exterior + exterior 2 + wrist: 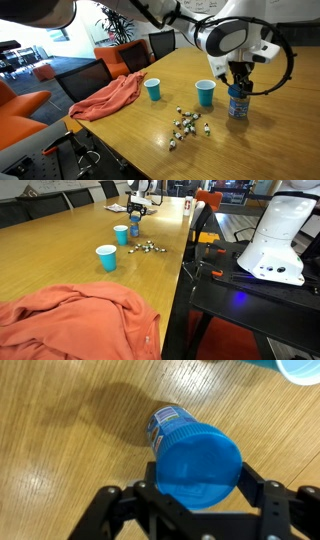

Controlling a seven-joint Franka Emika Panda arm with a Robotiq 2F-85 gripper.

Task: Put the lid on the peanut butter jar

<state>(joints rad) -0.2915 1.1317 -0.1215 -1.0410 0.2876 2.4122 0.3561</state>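
Gripper [197, 488], black, two-fingered: clamped on the lid [200, 463], one finger against each side of the disc. Lid, bright blue, round: held directly over the mouth of the peanut butter jar [161, 426]; whether it is fully seated cannot be told. Jar: upright on the counter [60, 450], blue label visible in the wrist view.

Clearance: bare wood surrounds the jar in the wrist view, with the rim of a blue cup [298, 368] cutting the top corner. In an exterior view the jar [238, 108] stands near that cup [205, 93], apart from it. A second blue cup [152, 90] stands farther along. A scatter of small pieces [186, 125] lies in front of the cups, apart from the jar.

Surface: long counter of light wood. An orange-pink cloth [110, 97] lies bunched at one end, well apart from the jar. Orange chairs [122, 57] line the far side, and windows show behind them.

View differences: the wrist view shows the label and the finger contact. In an exterior view the cloth [75, 325] fills the foreground, and the gripper [135, 213] and jar are too small to read. The counter's long edge runs beside a dark bench carrying a white machine housing [275, 240].
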